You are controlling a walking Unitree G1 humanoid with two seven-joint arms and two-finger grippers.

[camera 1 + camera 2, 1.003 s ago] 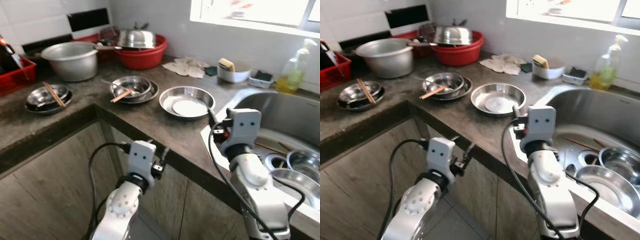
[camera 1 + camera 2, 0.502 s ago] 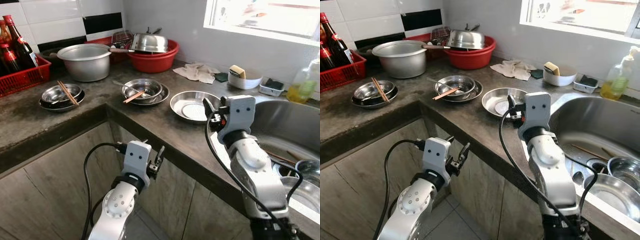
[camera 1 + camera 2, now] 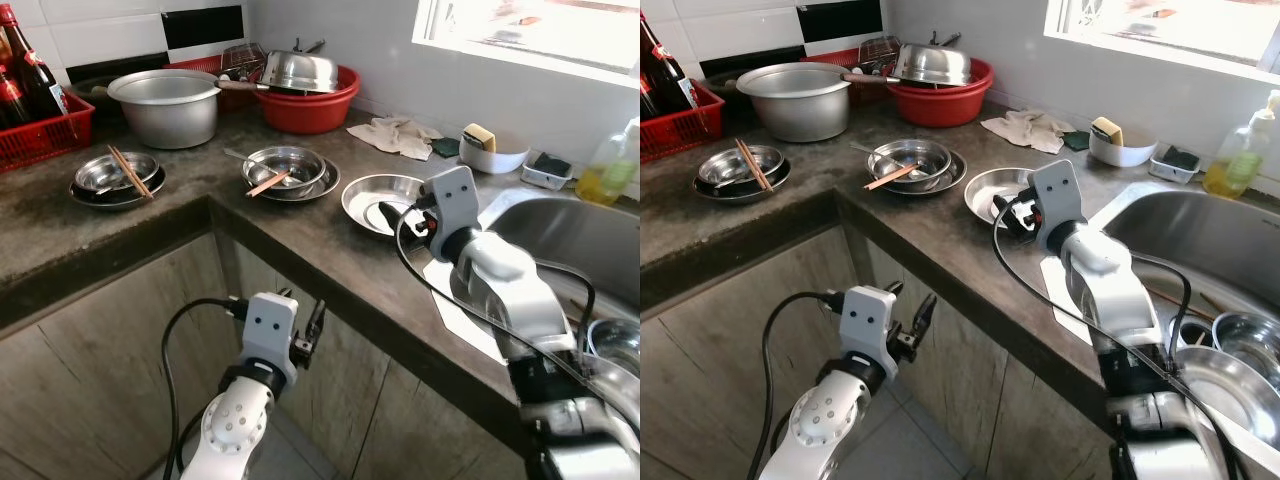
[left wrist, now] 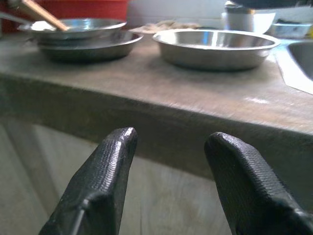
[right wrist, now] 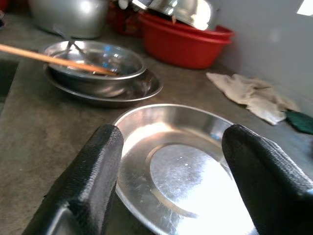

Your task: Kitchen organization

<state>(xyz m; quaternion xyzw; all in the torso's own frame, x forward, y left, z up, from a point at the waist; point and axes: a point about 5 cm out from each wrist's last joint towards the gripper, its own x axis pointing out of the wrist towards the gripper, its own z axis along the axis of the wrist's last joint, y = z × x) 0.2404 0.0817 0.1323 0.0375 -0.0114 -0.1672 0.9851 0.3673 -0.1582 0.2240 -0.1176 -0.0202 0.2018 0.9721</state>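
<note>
Kitchen worktop [image 3: 300,245] with steel dishes | right gripper [image 5: 171,161], jaws wide and empty, poised just short of steel plate [image 3: 385,203] beside sink [image 3: 590,240] | likely step: reach; next: straddle rim, close | left gripper [image 4: 168,171], jaws apart, empty, below worktop edge, where its wrist view meets plate side-on.

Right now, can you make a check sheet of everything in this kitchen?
Surface: dark stone L-shaped counter, steel sink at its right.
Job's things: shallow round steel dish; stacked steel bowls with chopsticks; second bowl stack.
Clutter: big aluminium pot, red plastic basin, crumpled cloth, soap bottle.
Grippers: right gripper open, over the dish; left gripper open, below the counter edge.
Cables: black cable looping from left arm.
Surroundings: white tiles, window.
</note>
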